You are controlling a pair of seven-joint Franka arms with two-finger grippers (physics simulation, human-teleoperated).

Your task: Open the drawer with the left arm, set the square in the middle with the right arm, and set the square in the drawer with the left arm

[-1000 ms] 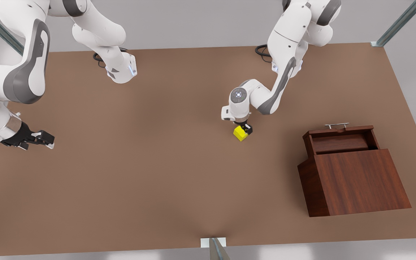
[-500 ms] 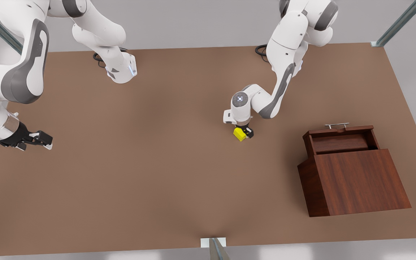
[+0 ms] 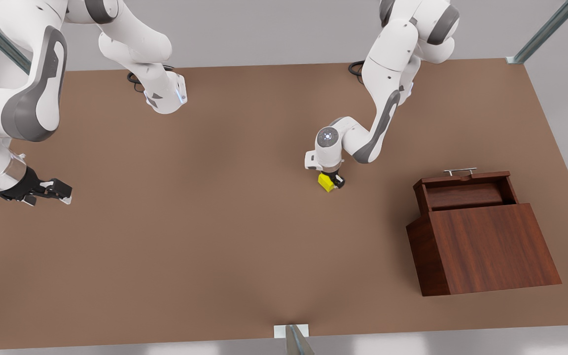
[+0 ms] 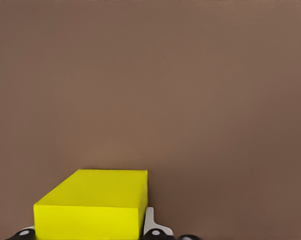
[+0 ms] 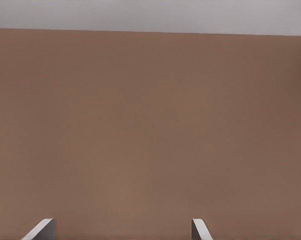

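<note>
Near the matte table's centre, left gripper clamps the glossy yellow square; right gripper gapes empty.

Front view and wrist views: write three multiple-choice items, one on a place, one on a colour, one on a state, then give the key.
1. Where is the square?
A. in the drawer
B. at the left claw, mid-table
C. by the right claw

2. What colour is the square?
A. yellow
B. red
C. blue

3. How is the drawer?
A. shut
B. pulled out
C. taken off the box

Key: 1 B, the left claw holds it in the front view and the left wrist view; the right claw waits open at the front view's left. 2 A, plainly yellow. 3 B, its tray is exposed.
</note>
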